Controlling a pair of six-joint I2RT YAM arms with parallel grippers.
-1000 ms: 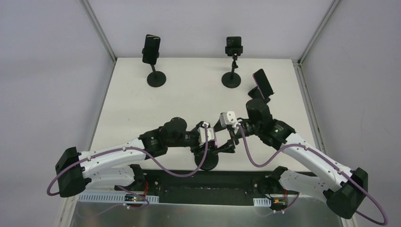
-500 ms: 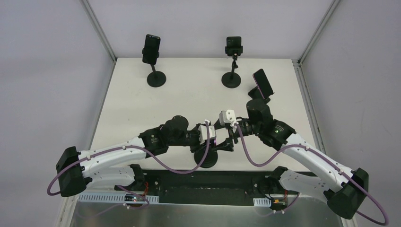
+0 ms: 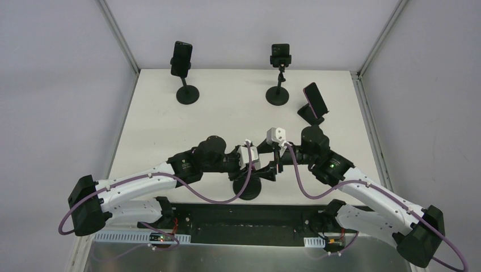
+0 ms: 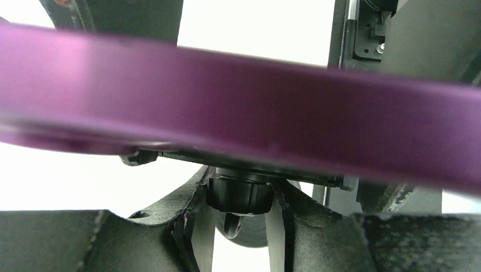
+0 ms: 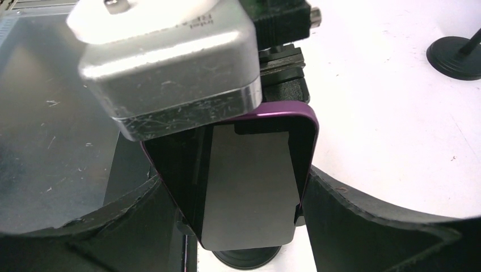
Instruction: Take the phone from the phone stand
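The phone, dark-screened in a purple case, sits in the phone stand near the table's front middle. The stand's round black base shows below both wrists, and again under the phone. My right gripper is shut on the phone, one finger pressed against each long side. From the left wrist view the phone's purple edge fills the frame. Beneath it my left gripper is shut on the stand's black neck knob. From above, the phone is mostly hidden by the two wrists.
Three other stands hold phones at the back: a black phone far left, a small one far middle, a purple one right of it. Their bases stand on the white table. My left wrist camera box hangs just above the phone.
My left gripper has closed onto the stand's neck under the phone. The right arm's elbow has drawn back toward me a little, keeping its grip on the phone.
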